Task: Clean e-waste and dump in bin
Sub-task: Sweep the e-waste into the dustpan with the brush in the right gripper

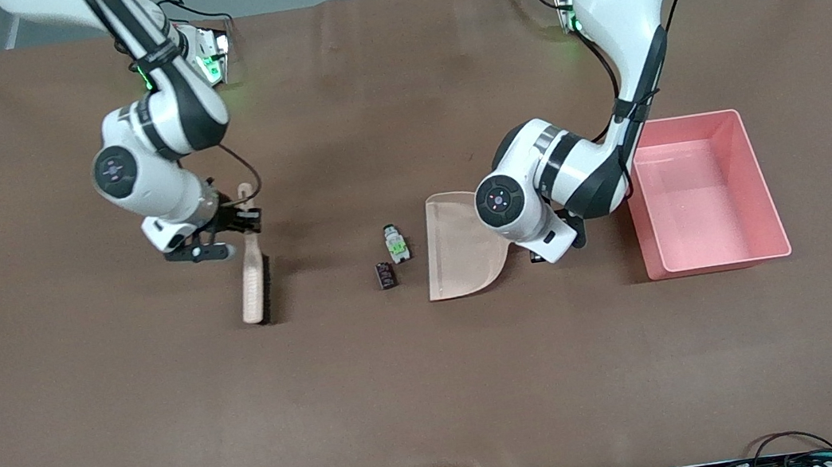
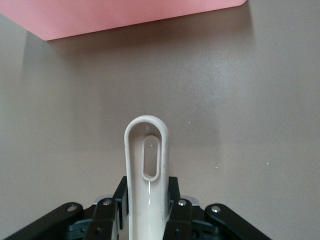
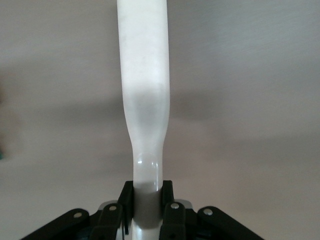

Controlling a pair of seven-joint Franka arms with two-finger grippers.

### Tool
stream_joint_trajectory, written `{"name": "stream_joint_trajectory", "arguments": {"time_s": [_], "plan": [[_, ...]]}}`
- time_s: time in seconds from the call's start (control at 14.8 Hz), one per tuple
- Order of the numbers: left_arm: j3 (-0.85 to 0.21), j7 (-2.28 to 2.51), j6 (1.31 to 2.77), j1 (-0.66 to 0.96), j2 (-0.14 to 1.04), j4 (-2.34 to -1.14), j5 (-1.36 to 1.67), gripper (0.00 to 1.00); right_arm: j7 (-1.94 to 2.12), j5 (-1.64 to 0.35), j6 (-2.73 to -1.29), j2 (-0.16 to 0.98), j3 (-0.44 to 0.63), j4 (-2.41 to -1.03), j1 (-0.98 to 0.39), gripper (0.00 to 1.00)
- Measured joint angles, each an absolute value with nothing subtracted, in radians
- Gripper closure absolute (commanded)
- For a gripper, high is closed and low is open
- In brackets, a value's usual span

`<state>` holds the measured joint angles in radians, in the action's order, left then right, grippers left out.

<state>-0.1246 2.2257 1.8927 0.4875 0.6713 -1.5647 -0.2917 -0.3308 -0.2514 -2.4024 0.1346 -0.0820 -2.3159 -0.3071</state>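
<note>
Left end effector [image 2: 147, 212] clamps the dustpan [image 1: 458, 248] handle; right end effector [image 3: 146, 202] clamps the brush [image 1: 254, 275] — bristles above the worktop [image 1: 437, 391]; e-waste [image 1: 392, 257] lies between.

Two e-waste parts [image 1: 391, 258], one brush [image 1: 255, 280], one dustpan [image 1: 458, 248], one bin [image 1: 706, 191].

Left gripper [image 2: 147, 212] clamps a pale looped handle [image 2: 147, 170] above the brown table [image 2: 250, 125], near the pink bin [image 2: 125, 15].
</note>
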Motion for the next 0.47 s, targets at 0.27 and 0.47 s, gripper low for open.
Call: {"name": "stream_joint_trajectory", "arguments": {"time_s": [0.27, 0.47], "plan": [[-0.125, 2.231, 1.870, 0.489, 0.688, -1.539, -0.292, 0.99, -0.418, -0.249, -2.404, 0.170, -0.081, -2.260, -0.418, 1.00], [-0.125, 2.241, 1.866, 0.489, 0.694, -1.527, -0.292, 1.00, -0.423, -0.231, -2.409, 0.234, -0.079, -2.213, -0.459, 1.00]]}}
